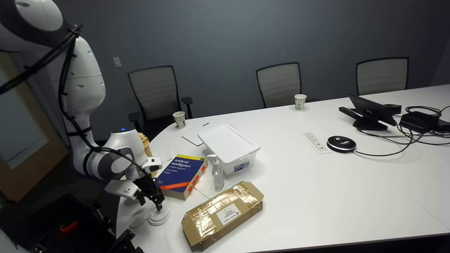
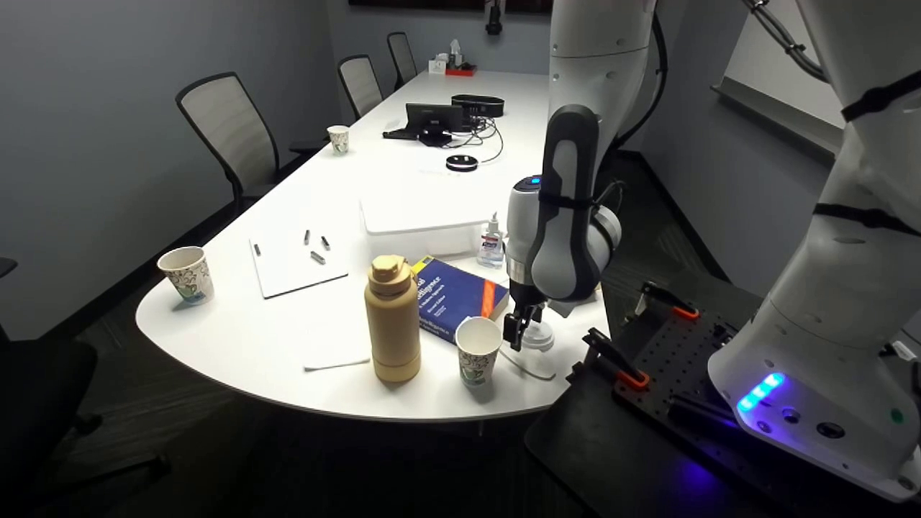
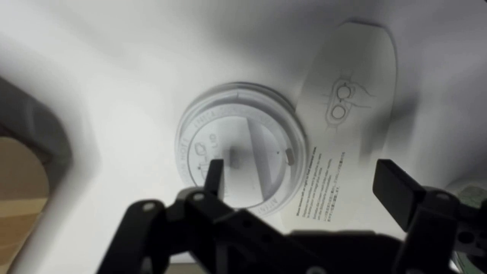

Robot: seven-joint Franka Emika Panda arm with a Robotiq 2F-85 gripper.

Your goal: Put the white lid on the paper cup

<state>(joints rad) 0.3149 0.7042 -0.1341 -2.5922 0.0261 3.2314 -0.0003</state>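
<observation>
Gripper (image 3: pixel 302 179), foremost in the wrist view: fingers apart, holding nothing. White lid (image 3: pixel 243 139) lies flat at centre frame, partly behind one fingertip (image 3: pixel 215 177); off-centre descent could press or skid it. Printed card (image 3: pixel 348 129) alongside may get pinched. Paper cup (image 2: pixel 477 354), upright, lower centre of an exterior view, could be knocked by sideways travel.

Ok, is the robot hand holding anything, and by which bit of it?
No, nothing is held. The hand is open with a wide gap, and the white lid lies below it, not gripped anywhere.
</observation>
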